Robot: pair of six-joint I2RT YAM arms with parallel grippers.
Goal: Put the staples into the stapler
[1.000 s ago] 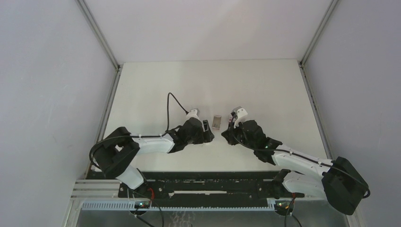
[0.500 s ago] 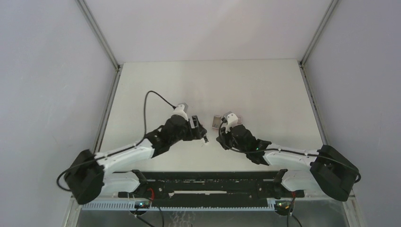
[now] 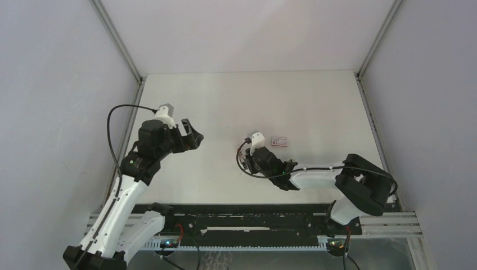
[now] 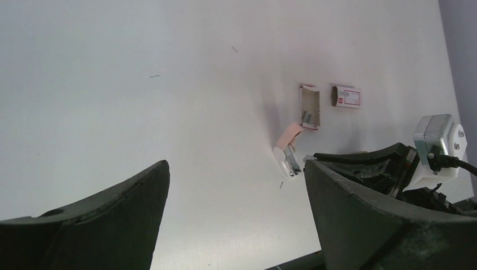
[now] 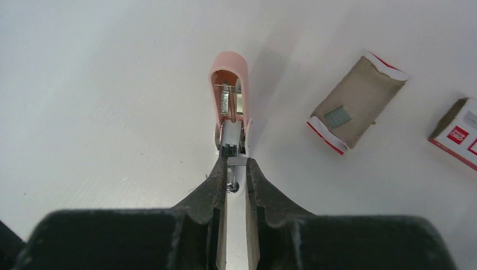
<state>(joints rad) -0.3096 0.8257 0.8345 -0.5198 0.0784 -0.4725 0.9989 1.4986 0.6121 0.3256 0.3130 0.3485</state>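
The stapler (image 5: 229,84), pink and white, lies on the table with its pink lid swung open and the metal channel showing. My right gripper (image 5: 237,163) is shut on a small silvery strip of staples, held over the channel. From the left wrist view the stapler (image 4: 289,149) lies far ahead. The other staples (image 5: 337,117) are a short silvery strip in the pinkish-grey tray (image 5: 354,104) to the right. The white box (image 5: 458,132) with red print lies beyond it. My left gripper (image 3: 191,136) hovers open and empty far to the left.
A few loose staples (image 4: 154,76) lie scattered on the white table (image 3: 315,107). The white box (image 3: 279,140) sits just right of the right wrist. Grey walls close in both sides and the arm bases' rail (image 3: 242,216) runs along the near edge.
My left arm has swung away to the left and its jaws have opened wider. The right gripper has shifted left, staying shut on the strip of staples.
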